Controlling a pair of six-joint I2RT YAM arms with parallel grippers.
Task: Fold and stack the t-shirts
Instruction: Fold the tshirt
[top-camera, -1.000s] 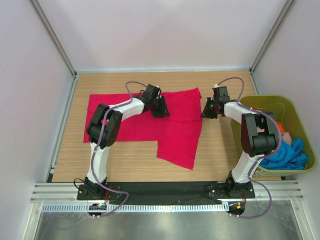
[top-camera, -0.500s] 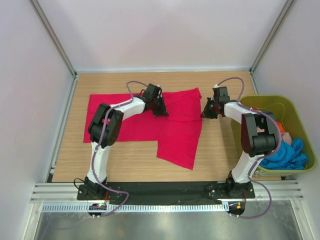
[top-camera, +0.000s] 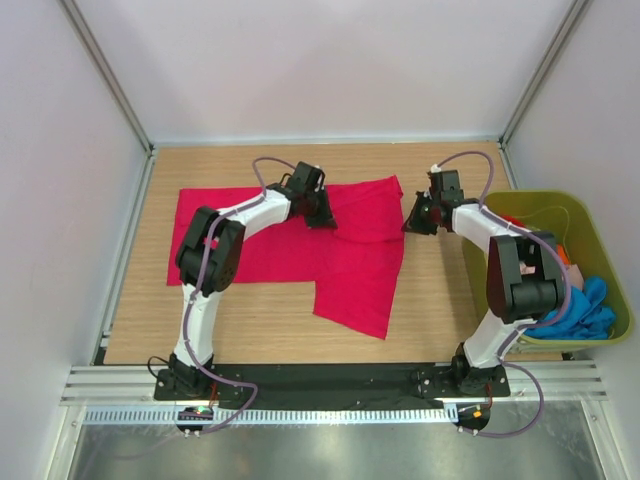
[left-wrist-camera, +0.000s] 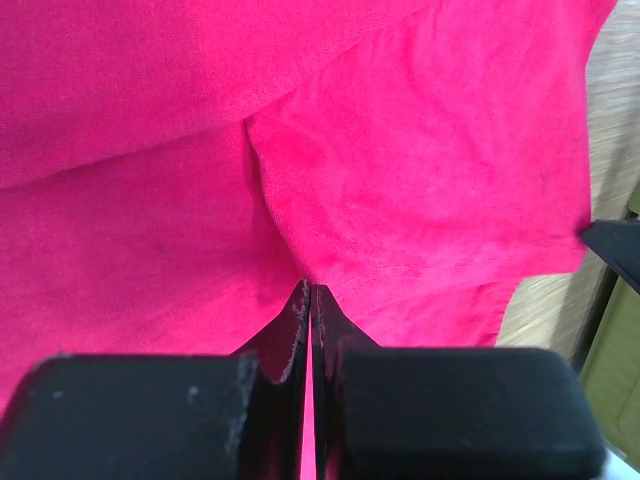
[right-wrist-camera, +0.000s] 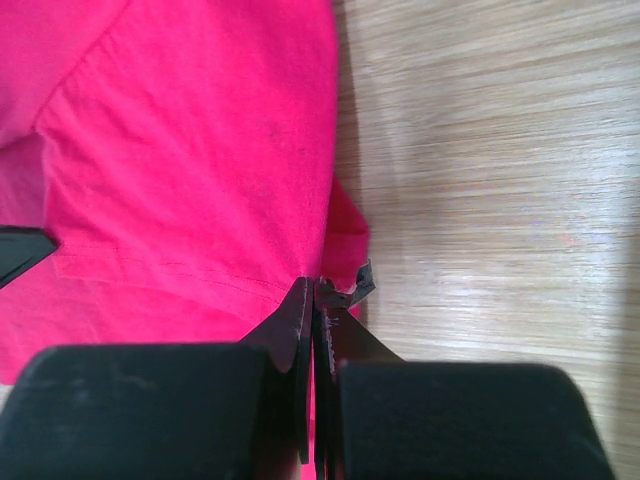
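The crimson t-shirt (top-camera: 350, 260) lies partly folded on the wooden table (top-camera: 250, 320), its long side running left to right across the middle of the board and a lower flap reaching toward the near edge. The left gripper (top-camera: 322, 215) is down on the upper middle of the shirt, and its wrist view shows the jaws pressed together with a ridge of red cloth (left-wrist-camera: 300, 200) gathered up into the fingertips (left-wrist-camera: 297, 300), so it is clenched on the fabric. The right gripper (top-camera: 411, 225) sits at the shirt's right border, where the cloth meets bare wood (right-wrist-camera: 500, 150). Its jaws are likewise closed tight, and the hem (right-wrist-camera: 345, 225) seems to be caught between the tips, though the contact is partly hidden by the fingers (right-wrist-camera: 297, 300) themselves. The two grippers stand well apart, with the upper right part of the shirt lying between them. To the right of the table an olive-green tub (top-camera: 600, 240) holds a bright blue t-shirt (top-camera: 585, 305) and some orange-red cloth (top-camera: 512, 218), bunched and partly covered by the right arm.
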